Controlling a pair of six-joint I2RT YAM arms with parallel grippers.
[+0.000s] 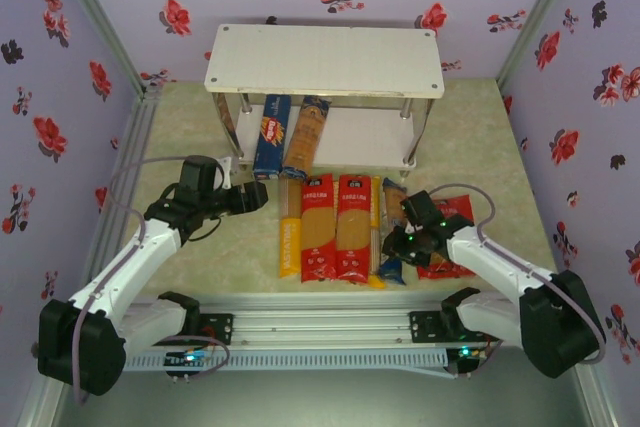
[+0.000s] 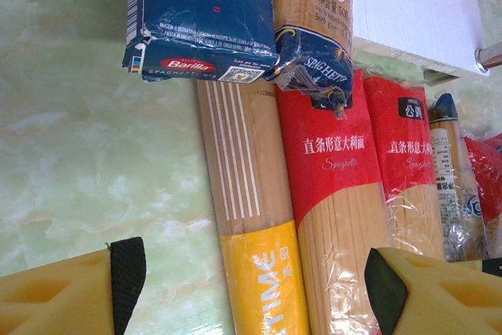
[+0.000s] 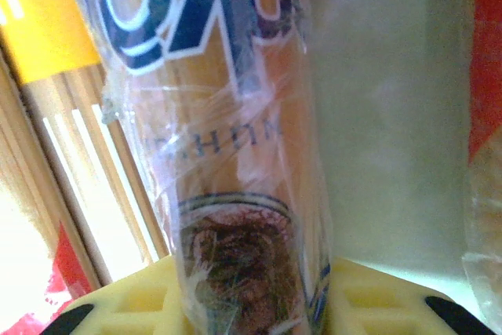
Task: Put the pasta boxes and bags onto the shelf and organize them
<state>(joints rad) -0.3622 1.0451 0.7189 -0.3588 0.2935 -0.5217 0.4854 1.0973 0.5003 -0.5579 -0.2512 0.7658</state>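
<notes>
The shelf stands in the middle of the far edge of the green surface. It has two white boards. A blue box and a brownish pack lie side by side on the low board. Their near ends stick out past the board. In the left wrist view the blue box ends over the top of the yellow bag. The brownish pack ends over the top of the first long red bag.

More bags lie flat in a row on the surface, between the shelf and the near edge. From left to right they are the yellow bag, the first long red bag, the second long red bag, a second yellow bag, the clear bag and the wide red bag. The long ones touch side by side.

The left gripper hangs over the surface just left of the blue box's near end. Its jaws are spread wide with nothing between them.

The right gripper is low at the near part of the clear bag. In the right wrist view its jaws pinch the clear bag from both sides.
</notes>
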